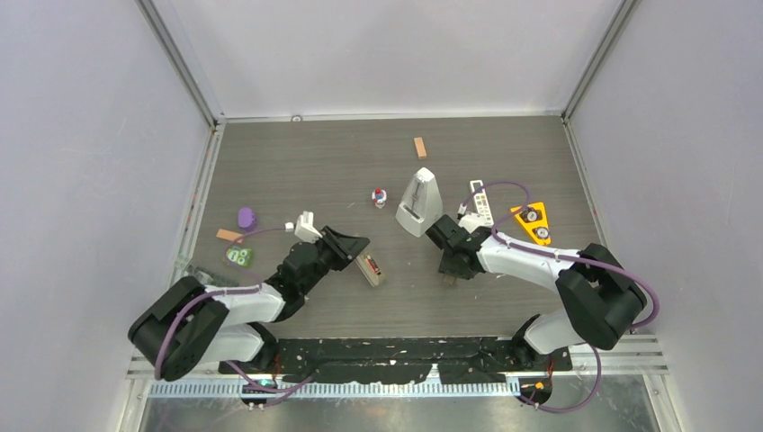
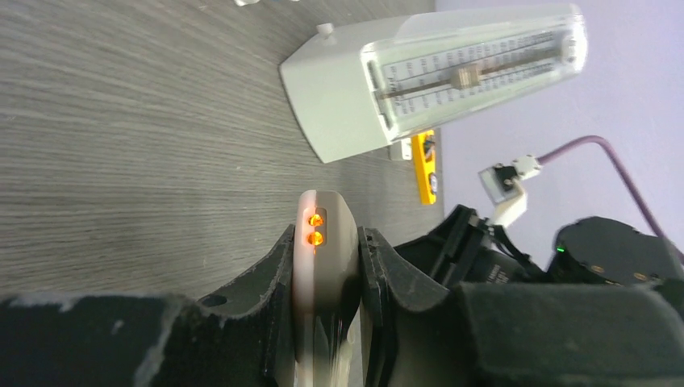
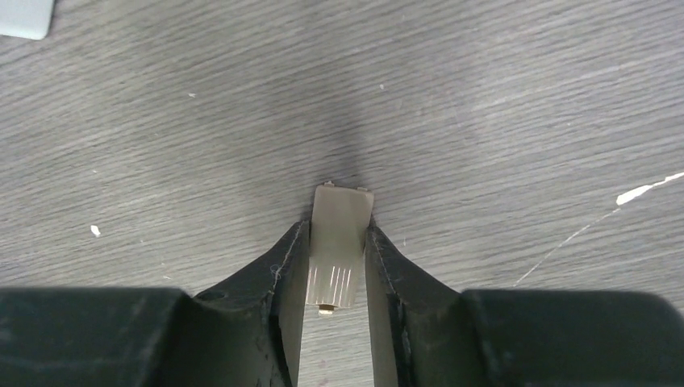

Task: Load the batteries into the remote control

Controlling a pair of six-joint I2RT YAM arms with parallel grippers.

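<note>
Two orange LEDs [image 2: 314, 228] sat in remote control [image 2: 327, 274] end. Left fingers [image 2: 258, 282] clamped its front and back faces, mid-bench [image 1: 297, 162]. Right fingers [image 3: 270, 282] pinched cover [image 3: 340, 234] by side edges, low over bench. Metronome [image 1: 420, 202] stood at 12 o'clock of open gap between arms.

Matt wood-grain table [image 1: 315, 162]; smooth plastic remote control [image 2: 324, 250] and cover [image 3: 340, 234].

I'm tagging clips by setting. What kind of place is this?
Probably a robotics lab test cell: plain walls on aluminium framing enclose a wood-grain table, the left arm and right arm sit at its edge, and odd props like a metronome lie about.
</note>
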